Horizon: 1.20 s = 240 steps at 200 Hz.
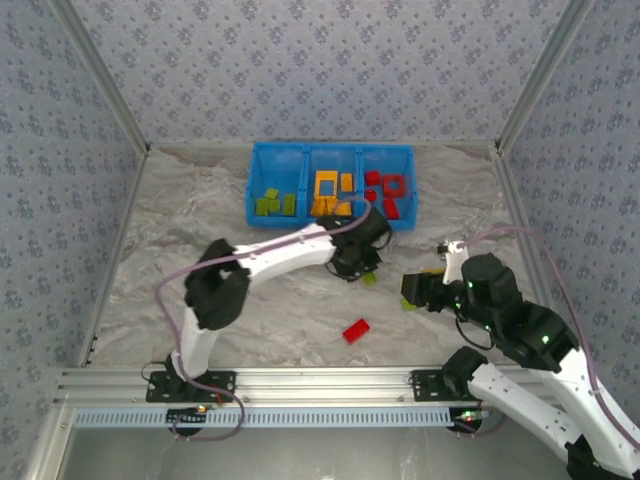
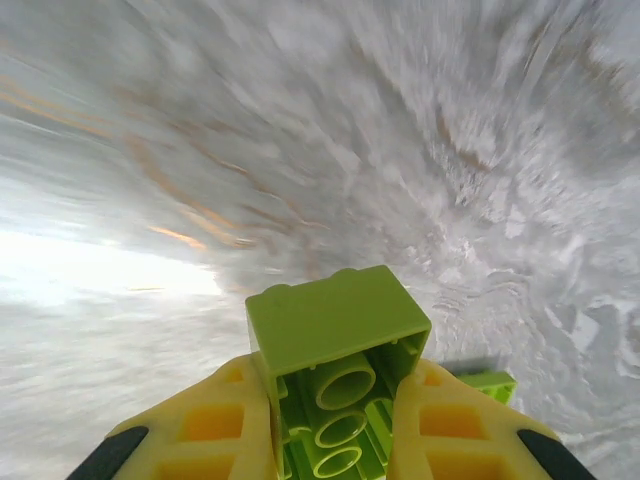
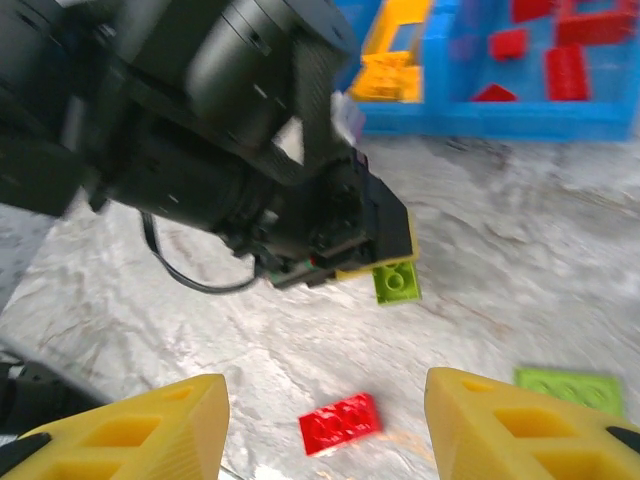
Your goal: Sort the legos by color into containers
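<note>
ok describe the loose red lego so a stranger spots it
From the blue tray at the far side, come toward the near edge. The red lego lies on the marbled table, roughly midway across. It is the only red one outside the tray; the flat lego nearby is lime green.

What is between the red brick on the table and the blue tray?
The left gripper, shut on a lime green brick; the top view shows it.

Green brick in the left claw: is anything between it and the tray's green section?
Nothing visible. The left gripper is shut on the green brick; only bare table lies between it and the tray, whose near wall it must clear to reach the left compartment.
</note>
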Available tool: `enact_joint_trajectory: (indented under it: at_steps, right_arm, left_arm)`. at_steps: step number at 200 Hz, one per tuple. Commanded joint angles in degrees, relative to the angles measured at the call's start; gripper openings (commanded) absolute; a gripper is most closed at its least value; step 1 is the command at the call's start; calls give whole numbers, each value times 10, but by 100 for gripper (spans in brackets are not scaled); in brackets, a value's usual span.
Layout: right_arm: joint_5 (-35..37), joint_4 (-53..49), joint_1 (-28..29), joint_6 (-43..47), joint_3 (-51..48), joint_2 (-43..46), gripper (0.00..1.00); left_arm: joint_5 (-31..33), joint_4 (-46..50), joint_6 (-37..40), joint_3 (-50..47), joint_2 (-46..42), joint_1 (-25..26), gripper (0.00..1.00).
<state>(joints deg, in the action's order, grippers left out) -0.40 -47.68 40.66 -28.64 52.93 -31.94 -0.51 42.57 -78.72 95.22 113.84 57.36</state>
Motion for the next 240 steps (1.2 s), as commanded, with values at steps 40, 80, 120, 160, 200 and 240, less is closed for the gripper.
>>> enact_joint_trajectory:
  at_steps: [40,80,120,160,200,240]
  right_arm:
    - [86,334,201,164,-42,-180,58]
    - [181,533,265,221,-35,-334,60]
    - [302,583,284,234,44,-466,61]
    - [336,576,260,206,87,-508,62]
    - [332,562,247,182,83,-503,62]
    - [332,547,242,156,62,-484,62]
  left_arm:
    - [102,97,189,-103,-217,-151,17]
    - [124,96,329,-73,-200,-258,17]
    - [73,26,404,11,-92,-328,18]
    - [86,26,432,176,64,-347,19]
    - [98,9,450,296,177,-359,22]
    - [79,13,467,393,264,-366,28]
